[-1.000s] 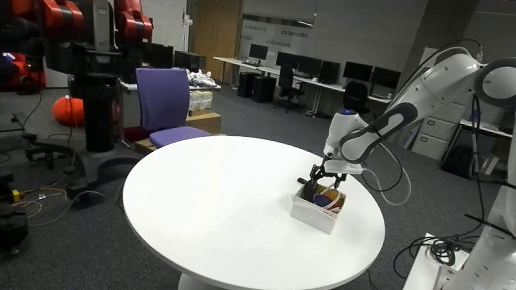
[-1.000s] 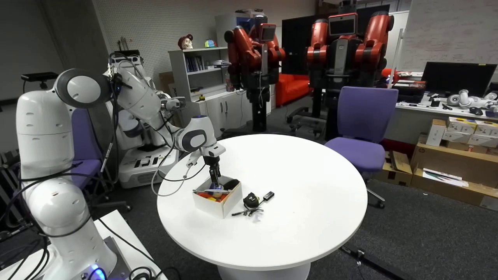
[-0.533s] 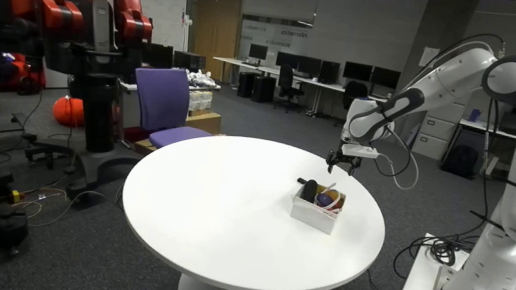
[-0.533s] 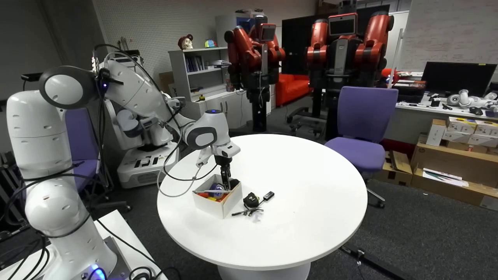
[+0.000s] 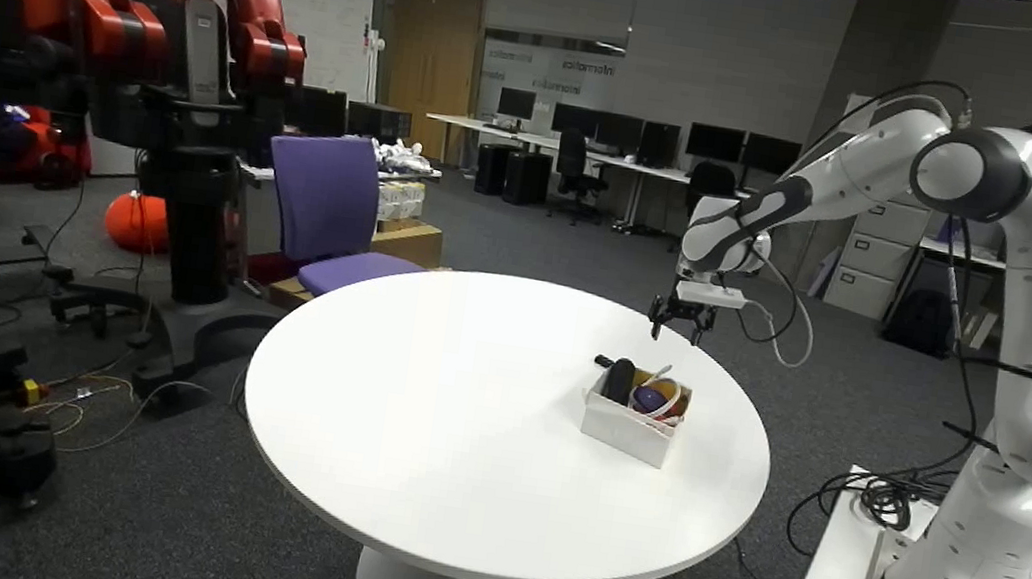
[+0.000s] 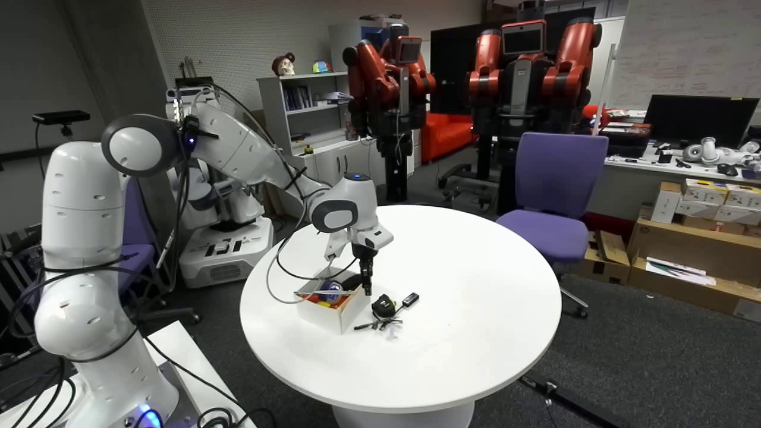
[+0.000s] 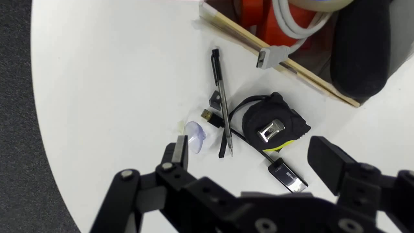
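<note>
In the wrist view, grey floor (image 7: 14,129) shows at far left, then the white desk (image 7: 113,97). On it lies a clear suction cup (image 7: 194,136), then a USB plug (image 7: 212,118) on a thin cord, with a pen (image 7: 223,103) crossing over the cord. Next comes a black tape measure (image 7: 270,124), and below it in view a black adapter (image 7: 288,176) at the cord's end. Over these the gripper (image 7: 250,152) is unclenched, fingers spread wide, gripping nothing. Farther right, an open box (image 7: 330,87) holds a white cable (image 7: 288,24) and a black case (image 7: 360,48). In an exterior view, the gripper (image 6: 367,290) hangs just beside the box, near the tape measure.
</note>
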Controlling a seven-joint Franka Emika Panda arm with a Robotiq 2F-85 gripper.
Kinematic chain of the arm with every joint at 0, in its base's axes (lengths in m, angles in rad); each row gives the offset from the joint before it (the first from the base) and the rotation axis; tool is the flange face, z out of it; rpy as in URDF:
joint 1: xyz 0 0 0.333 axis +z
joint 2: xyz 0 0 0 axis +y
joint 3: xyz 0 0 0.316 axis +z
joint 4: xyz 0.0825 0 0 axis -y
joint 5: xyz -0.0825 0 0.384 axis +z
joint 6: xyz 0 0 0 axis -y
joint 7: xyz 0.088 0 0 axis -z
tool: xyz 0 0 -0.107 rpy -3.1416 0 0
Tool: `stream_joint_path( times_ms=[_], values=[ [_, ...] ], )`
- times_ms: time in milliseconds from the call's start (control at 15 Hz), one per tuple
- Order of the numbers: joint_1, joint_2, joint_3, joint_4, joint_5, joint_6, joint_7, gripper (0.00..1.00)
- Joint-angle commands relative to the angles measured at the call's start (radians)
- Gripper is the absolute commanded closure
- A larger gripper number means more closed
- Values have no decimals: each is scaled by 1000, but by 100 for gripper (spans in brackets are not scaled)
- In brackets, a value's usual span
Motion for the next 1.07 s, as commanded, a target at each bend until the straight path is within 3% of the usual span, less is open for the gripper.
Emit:
stream_joint_path(
  times_ms=[0,533,1000],
  values=[
    [-18,138,14,131,61,-14,9,0],
    [-2,344,17,333,119,-14,95,0],
    [21,407,1,373,153,-5,279,0]
  ],
)
